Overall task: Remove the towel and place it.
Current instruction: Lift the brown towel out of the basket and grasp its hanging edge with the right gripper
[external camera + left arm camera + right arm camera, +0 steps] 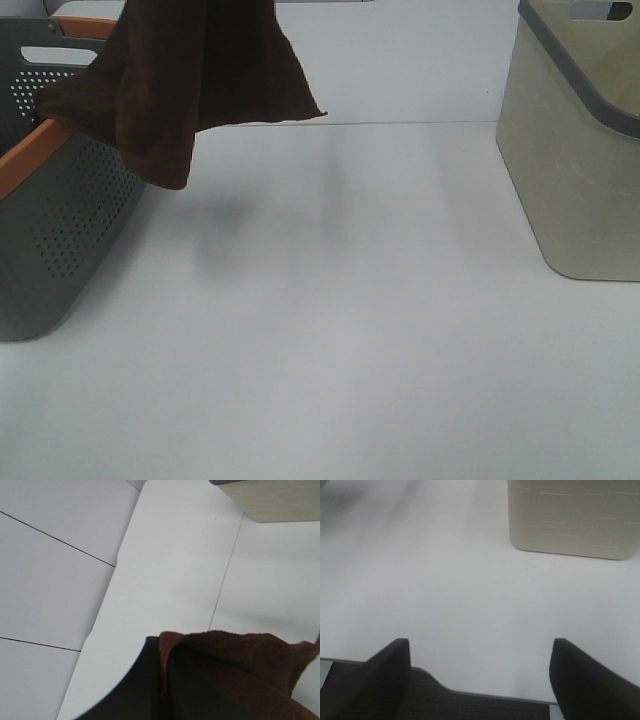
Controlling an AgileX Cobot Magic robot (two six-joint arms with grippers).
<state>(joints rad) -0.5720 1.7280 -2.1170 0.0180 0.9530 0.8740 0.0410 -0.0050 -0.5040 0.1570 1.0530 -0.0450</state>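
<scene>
The dark reddish-brown towel (190, 75) hangs in the air from above the picture's top edge, over the right rim of the grey basket (60, 230) and the table beside it. Its lower corner droops just outside the basket's orange rim. In the left wrist view my left gripper (165, 680) is shut on the towel (240, 655), with cloth bunched between the dark fingers (135, 685). My right gripper (480, 675) is open and empty, well above the table's near edge. Neither gripper shows in the exterior view.
A beige basket with a grey rim (580, 150) stands at the right of the white table (330, 330); it also shows in the right wrist view (575, 517). The grey perforated basket stands at the left edge.
</scene>
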